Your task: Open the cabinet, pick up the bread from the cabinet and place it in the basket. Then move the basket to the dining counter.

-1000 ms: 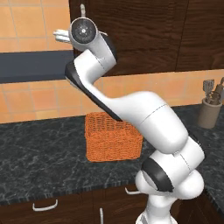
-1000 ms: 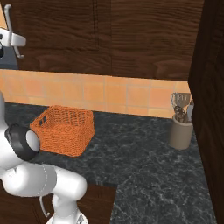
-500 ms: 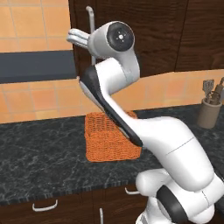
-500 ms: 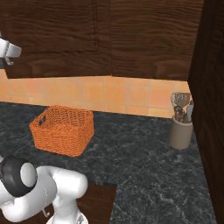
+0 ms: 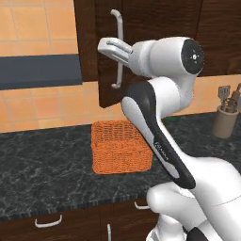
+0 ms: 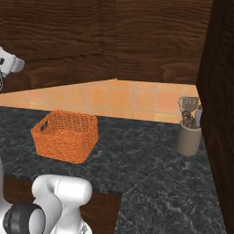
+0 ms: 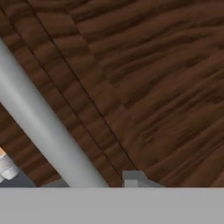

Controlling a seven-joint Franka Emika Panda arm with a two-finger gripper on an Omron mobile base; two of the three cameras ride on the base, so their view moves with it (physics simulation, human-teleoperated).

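Note:
The cabinet door [image 5: 106, 56] of dark brown wood stands swung partly out from the wall. My gripper [image 5: 107, 47] is shut on its long silver handle [image 5: 118, 70], about halfway up the bar. In the hand view the handle [image 7: 43, 127] runs diagonally across the wood grain, and one fingertip [image 7: 133, 177] shows beside it. The orange wicker basket [image 5: 121, 147] sits below the door on the black granite counter, and it also appears in the right base view [image 6: 66, 135]. The bread is hidden. The dining counter is out of view.
A grey holder of utensils [image 5: 224, 120] stands at the counter's right end [image 6: 188, 137], beside a tall dark wood panel [image 6: 221, 114]. A dark hood [image 5: 40, 70] hangs left of the cabinet. Drawers with short silver handles [image 5: 47, 221] run below the granite counter [image 5: 42, 164].
The door has swung further out, pulled by my gripper on the handle. My arm's elbow has swung to the right and nearer the cameras. The basket has stayed put.

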